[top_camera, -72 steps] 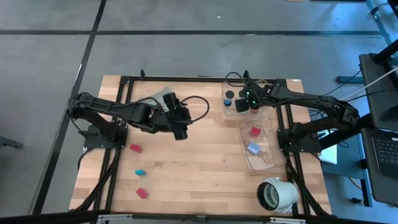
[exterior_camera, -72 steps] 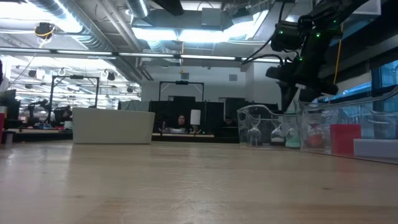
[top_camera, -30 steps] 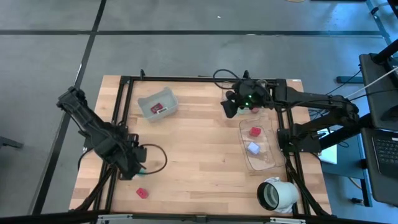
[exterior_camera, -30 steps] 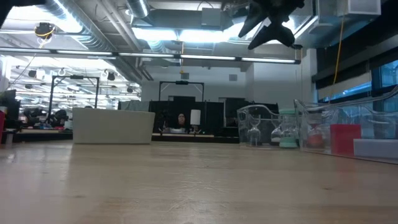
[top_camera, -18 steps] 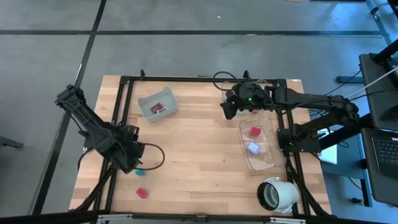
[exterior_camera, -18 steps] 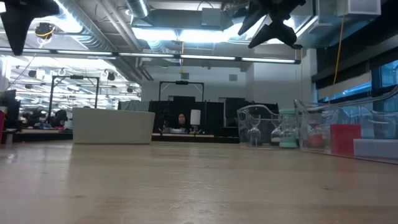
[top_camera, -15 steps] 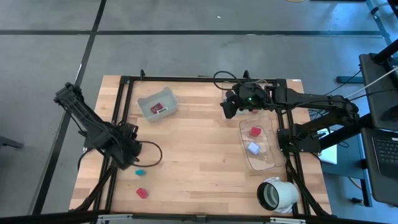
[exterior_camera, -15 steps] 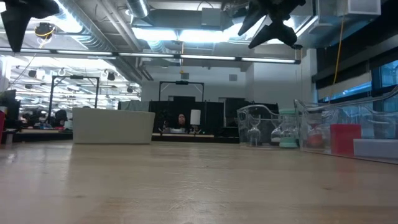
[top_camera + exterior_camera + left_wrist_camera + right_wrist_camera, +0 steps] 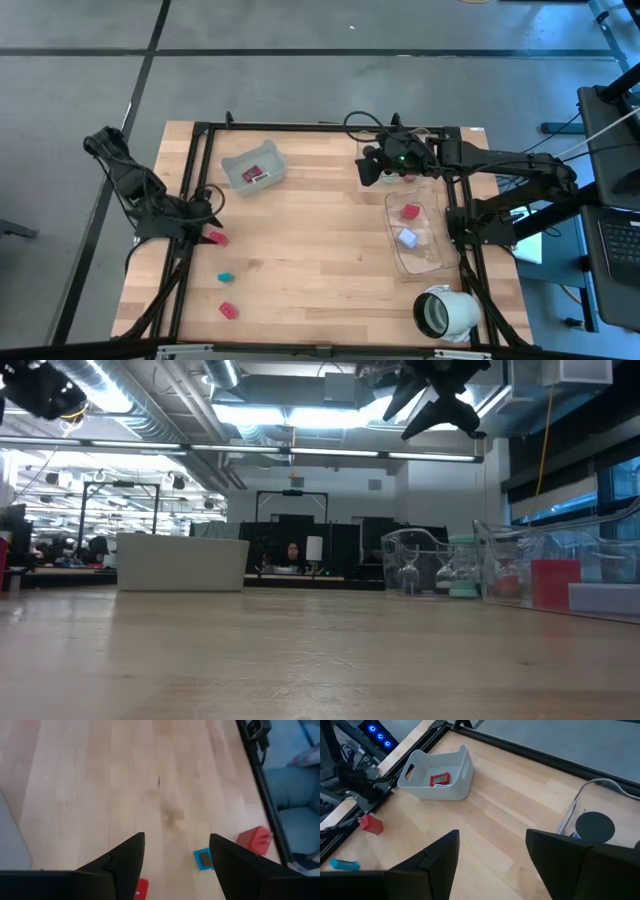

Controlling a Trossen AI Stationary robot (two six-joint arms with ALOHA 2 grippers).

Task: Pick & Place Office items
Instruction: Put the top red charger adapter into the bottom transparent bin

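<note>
Left end effector point(image 9: 207, 213) sits at the counter's point(image 9: 320, 260) nine o'clock edge, and I see its fingers spread with nothing between them. Just beside it lies a red block point(image 9: 217, 238); a teal bit point(image 9: 225, 276) and another red block point(image 9: 229, 310) lie toward seven o'clock. One red piece point(image 9: 253, 177) rests in the grey tray point(image 9: 252, 167) at eleven o'clock. Right end effector point(image 9: 372, 172), also spread and empty, hovers at one o'clock beside the clear tray point(image 9: 416, 235) holding a red block point(image 9: 410, 212) and a lavender cube point(image 9: 407, 238).
</note>
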